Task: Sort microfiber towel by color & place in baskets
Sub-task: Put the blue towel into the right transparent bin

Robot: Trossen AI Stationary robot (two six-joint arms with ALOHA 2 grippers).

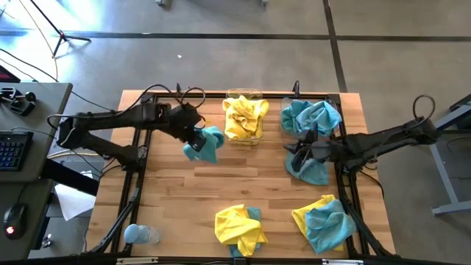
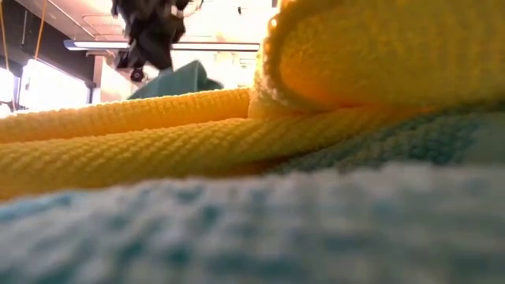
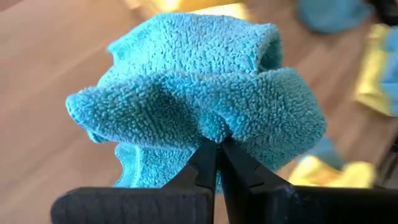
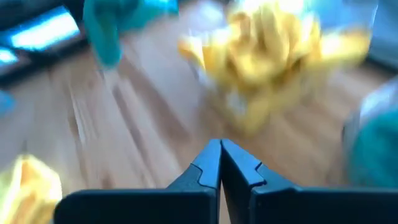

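Teal towel (image 3: 199,99) hangs pinched in my left gripper (image 3: 216,148), just left of the yellow-filled basket (image 1: 245,118), so the teal basket (image 1: 310,116) lies farther right, nearer my right gripper (image 4: 220,146), which is closed and empty.

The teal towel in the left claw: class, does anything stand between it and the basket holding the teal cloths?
Yes. The left claw grips the teal towel left of the yellow-filled basket. That basket stands between it and the teal-filled basket farther right. The right claw, shut and empty, sits just in front of that basket too.
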